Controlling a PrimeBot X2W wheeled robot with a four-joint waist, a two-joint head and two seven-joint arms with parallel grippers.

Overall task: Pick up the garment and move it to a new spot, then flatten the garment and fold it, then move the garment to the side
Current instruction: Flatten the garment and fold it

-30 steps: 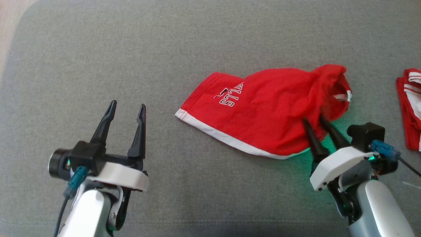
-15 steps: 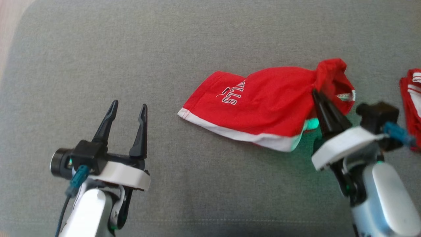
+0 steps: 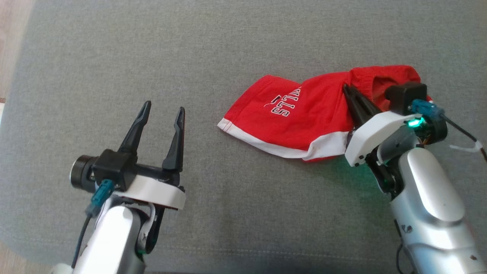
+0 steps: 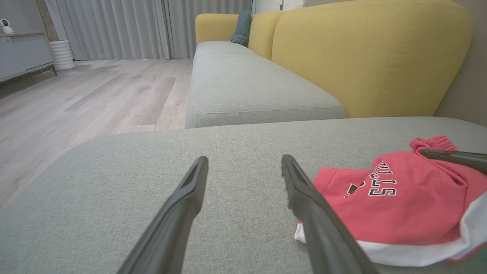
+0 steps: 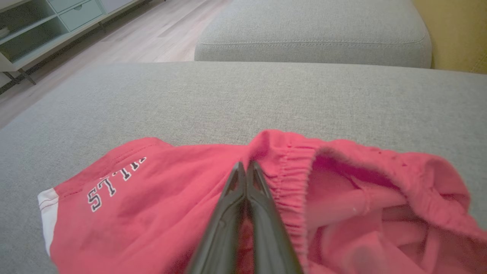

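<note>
The garment [image 3: 300, 114] is a pair of red shorts with a white hem and white lettering, lying crumpled on the grey cushion [image 3: 228, 49] right of centre. My right gripper [image 3: 347, 88] is shut on the garment at its elastic waistband, and the fabric there is bunched and raised. In the right wrist view the garment [image 5: 152, 198] spreads under the right gripper [image 5: 245, 165], whose two fingers are pressed together on the waistband. My left gripper [image 3: 163, 107] stands open over bare cushion, to the left of the garment. The left wrist view has the left gripper [image 4: 243, 161] open beside the garment [image 4: 399, 205].
The grey cushion fills the head view, with wood floor [image 3: 11, 38] past its left edge. A yellow sofa back [image 4: 373, 57] and a second grey seat [image 4: 247, 87] lie beyond, with curtains [image 4: 125, 26] and a low cabinet [image 5: 57, 26] farther off.
My right gripper has shut on the garment's waistband and drawn it away from me, bunching the fabric. The head camera has shifted, and the red cloth at the right edge is gone from view.
</note>
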